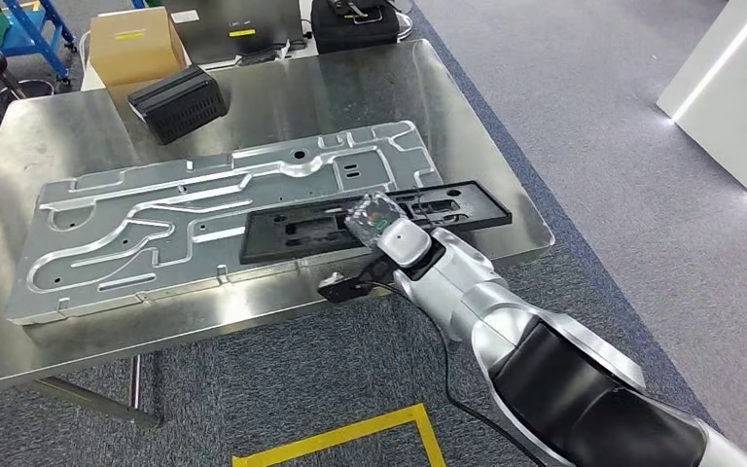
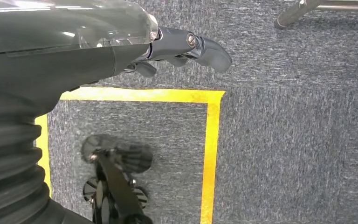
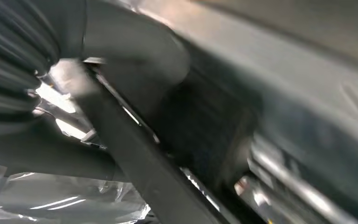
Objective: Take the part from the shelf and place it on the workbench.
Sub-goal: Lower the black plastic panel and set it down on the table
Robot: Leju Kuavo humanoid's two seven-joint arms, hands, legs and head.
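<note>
Right hand (image 1: pixel 381 226) holds the long black frame part (image 1: pixel 374 223). Part is held up over the grey metal plate (image 1: pixel 185 214) on the tabletop (image 1: pixel 39 350). Looks stiff, light, a bit bendy; I'd grab mid-rail

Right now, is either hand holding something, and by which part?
The right hand grips the black frame part along its near long edge, around mid-length. The left hand hangs over the carpet, holding nothing.
</note>
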